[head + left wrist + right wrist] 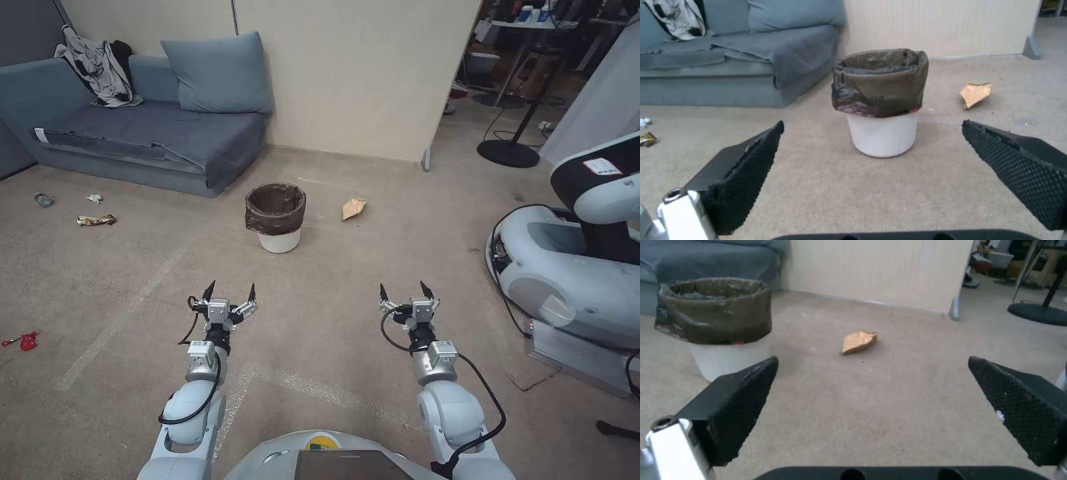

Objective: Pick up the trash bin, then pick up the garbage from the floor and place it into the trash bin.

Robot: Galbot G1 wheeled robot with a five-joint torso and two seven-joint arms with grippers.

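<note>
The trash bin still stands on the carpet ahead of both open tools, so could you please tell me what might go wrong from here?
1. The trash bin has a loose bag folded over its rim; the left tool might pinch only bag and slip.
2. It looks light and could tip if nudged.
3. The tan paper lies beside it, apart, and could be pushed away.

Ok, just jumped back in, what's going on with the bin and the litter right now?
Nothing is held yet. The left tool and right tool are both open, raised side by side over the carpet. The trash bin stands upright on the floor ahead of them, short of the sofa. A tan crumpled paper lies to the bin's right. More litter sits off to the left: a yellow wrapper, a white scrap, a small bottle and a red wrapper.
</note>
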